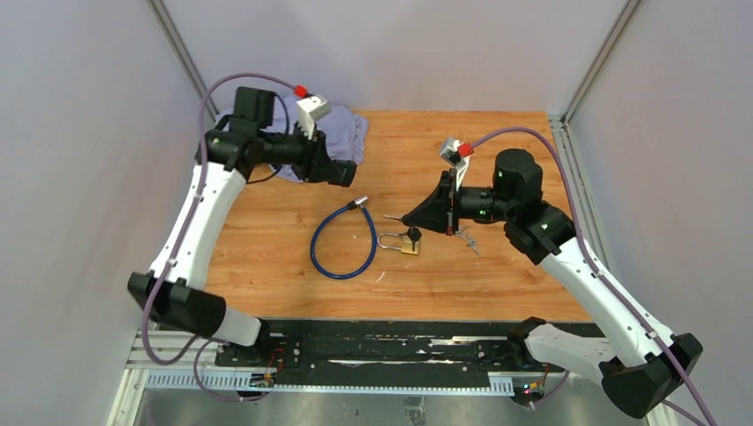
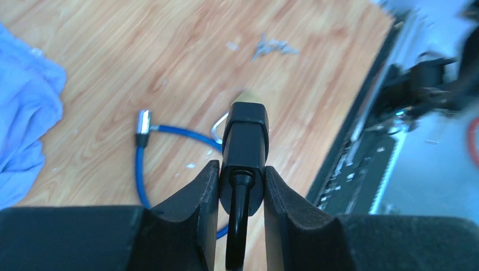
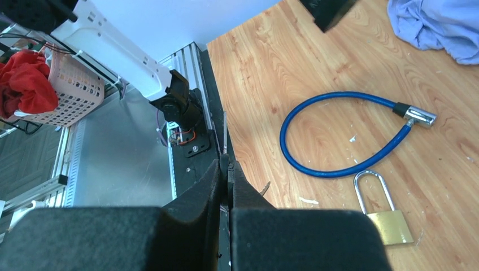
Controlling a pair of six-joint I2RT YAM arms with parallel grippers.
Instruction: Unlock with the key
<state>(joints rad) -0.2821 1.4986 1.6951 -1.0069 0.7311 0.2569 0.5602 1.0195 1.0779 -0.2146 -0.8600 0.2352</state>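
Calling the near edge 6 o'clock and the far edge 12 on the top cam, here's what we've got on the wooden table (image 1: 497,293).

One thing on the wood is the brass padlock (image 1: 409,248). It's lying flat pretty much dead centre, shackle pointing to 9 o'clock and looking closed. A little bunch of loose keys (image 1: 466,238) lies off at its 3 o'clock, not touching it. At 9 o'clock from the padlock there's the blue cable lock (image 3: 339,95), curled into 1 loop with its silver end (image 1: 359,204) on the loop's 12 o'clock side. It's near the padlock but apart from it.

The right gripper (image 1: 407,216) hangs just on the 12 o'clock side of the padlock, nose aimed at 9 o'clock. Its wrist cam shows the 2 fingers pressed tight together. There's a thin silver key pinched in there.

Further out, around 10 o'clock, the left gripper (image 1: 351,177) sits by the cable's silver end, aimed roughly at 4 o'clock. On its wrist cam the fingers (image 2: 197,197) are clamped on a black padlock (image 2: 245,132), or at least that's what it looks like to us. It has a boxy black body sticking out past the tips and a thin loop trailing back between them. The brass padlock shows right behind it in that view, but on the top cam the 2 are well apart.

Last one, out at 11 o'clock: a crumpled blue cloth (image 1: 342,133) at the far edge.
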